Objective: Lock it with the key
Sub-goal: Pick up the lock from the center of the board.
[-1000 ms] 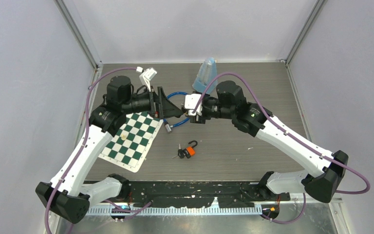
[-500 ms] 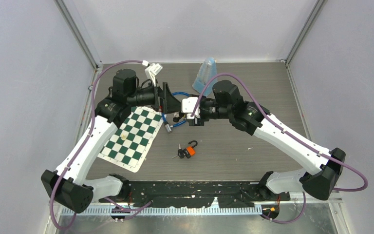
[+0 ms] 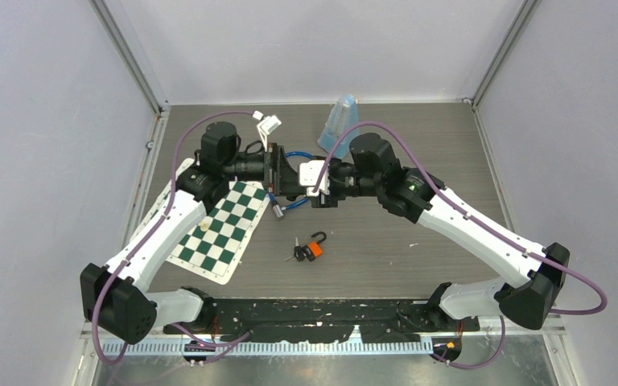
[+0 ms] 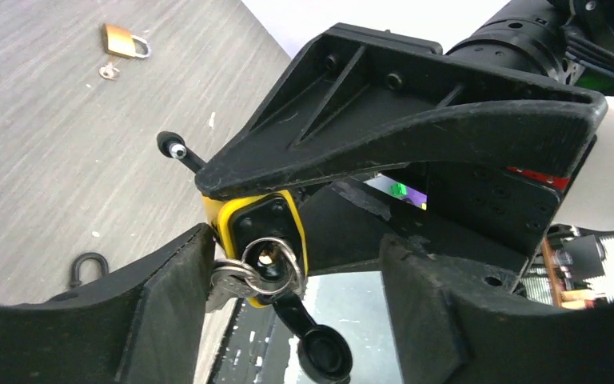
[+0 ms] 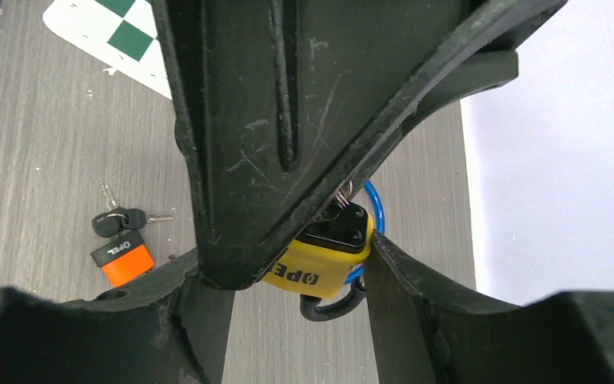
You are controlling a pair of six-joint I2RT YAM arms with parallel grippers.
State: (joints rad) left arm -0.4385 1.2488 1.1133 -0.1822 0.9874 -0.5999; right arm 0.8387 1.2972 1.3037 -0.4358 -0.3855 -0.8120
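From above, the left claw (image 3: 291, 178) and the right claw (image 3: 314, 193) meet tip to tip over the tabletop (image 3: 452, 170). The yellow lock (image 4: 260, 228) is tucked between them and is hard to see here. An orange lock (image 3: 314, 250) lies on the tabletop, nearer the arm bases than the yellow lock. A checker mat (image 3: 224, 229) lies to the left of the yellow lock. A blue cable (image 3: 294, 155) lies under it.

From the left wrist, the right claw grips the yellow lock, with one big black finger flat along its top. The keys (image 4: 276, 280) hang on a ring at the yellow lock's bottom face. The left claw is wide open. One of its fingers (image 4: 160, 320) touches the keys, and the other is well apart from them. A brass lock (image 4: 121, 40) lies on the tabletop far beyond the yellow lock.

From the right wrist, the yellow lock sits in the right claw, touching one finger. The left claw's black finger covers much of it. The orange lock lies to the left of the yellow lock, with small keys just beside it.
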